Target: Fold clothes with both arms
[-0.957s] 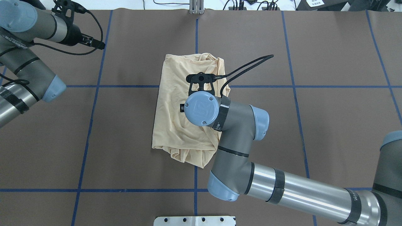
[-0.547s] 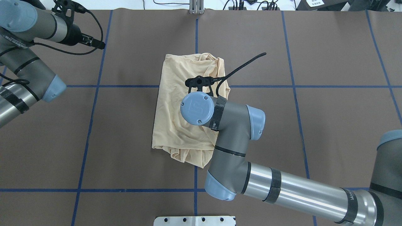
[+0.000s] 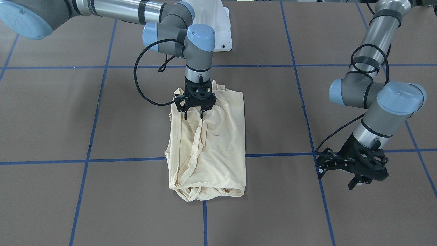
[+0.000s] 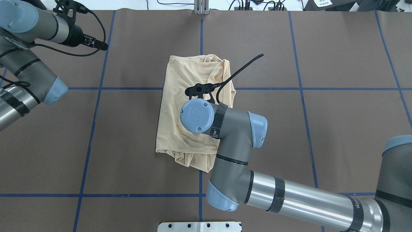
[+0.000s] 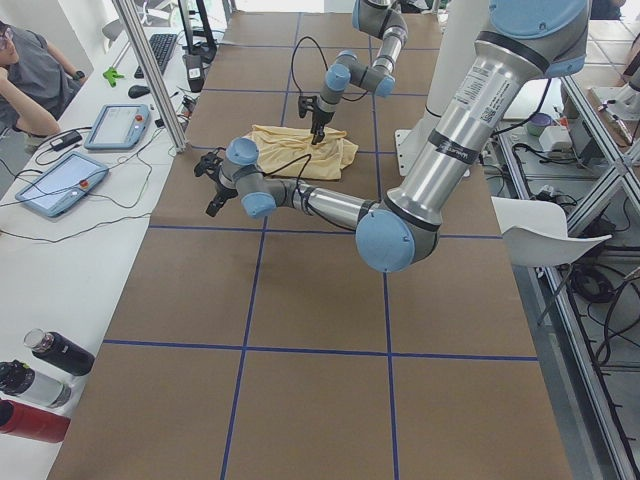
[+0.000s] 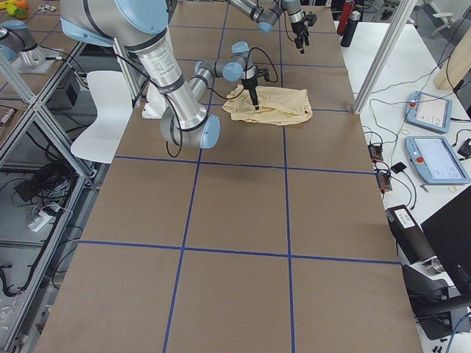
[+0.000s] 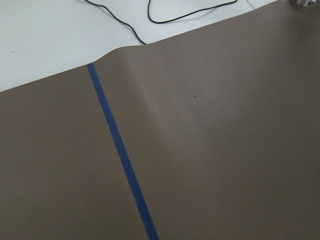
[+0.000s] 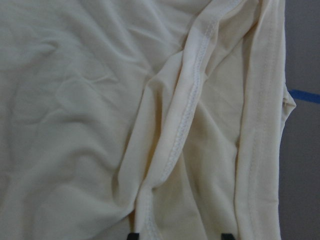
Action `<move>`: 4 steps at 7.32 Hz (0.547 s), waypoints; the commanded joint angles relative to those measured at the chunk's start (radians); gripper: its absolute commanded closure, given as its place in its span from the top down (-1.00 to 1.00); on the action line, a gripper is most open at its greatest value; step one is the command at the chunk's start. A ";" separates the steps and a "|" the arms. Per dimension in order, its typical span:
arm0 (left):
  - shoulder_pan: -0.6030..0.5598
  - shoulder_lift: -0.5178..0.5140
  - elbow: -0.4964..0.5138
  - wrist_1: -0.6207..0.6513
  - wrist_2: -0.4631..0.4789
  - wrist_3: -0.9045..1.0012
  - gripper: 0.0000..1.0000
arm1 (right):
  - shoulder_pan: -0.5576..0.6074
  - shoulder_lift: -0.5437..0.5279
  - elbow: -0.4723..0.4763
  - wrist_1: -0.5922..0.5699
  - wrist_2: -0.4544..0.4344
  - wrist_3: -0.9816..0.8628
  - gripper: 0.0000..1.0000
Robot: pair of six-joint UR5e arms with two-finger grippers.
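At the left of the overhead view, the left arm (image 4: 29, 71) is drawn back over the far left corner of the brown table (image 4: 128, 129). It is well apart from the garment. The left gripper (image 3: 338, 178) hangs above bare table near a blue tape line (image 3: 307, 112). Its fingers are spread and nothing is between them.

The T-shirt (image 4: 180, 74) lies in the middle of the table, across a crossing of the tape grid. It is pale cream-yellow and thin, folded into a rough upright rectangle. Its left half lies fairly flat with fine creases. Its right half is bunched into long ridges that run along its length. Both short ends are rumpled, with layers rolled over one another. In the right wrist view, stitched hems (image 8: 192, 100) run diagonally across the soft, wrinkled cloth.

The right arm (image 4: 289, 199) comes in from the lower right and bends down over the shirt's near half. The right gripper (image 3: 194, 115) points steeply down with its fingers partly open and closing. The tips are down at a raised fold near the shirt's right edge. Whether they press into the fabric cannot be told.
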 commanded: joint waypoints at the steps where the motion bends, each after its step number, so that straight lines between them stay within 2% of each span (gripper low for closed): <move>1: 0.000 0.000 0.000 0.000 0.000 0.000 1.00 | -0.015 0.003 -0.001 -0.002 0.001 -0.024 0.25; 3: 0.000 0.000 0.000 0.000 0.000 0.000 1.00 | -0.025 0.019 -0.021 -0.038 -0.001 -0.037 0.18; 4: 0.000 0.000 0.000 0.000 0.000 0.000 1.00 | -0.025 0.025 -0.021 -0.054 -0.002 -0.062 0.04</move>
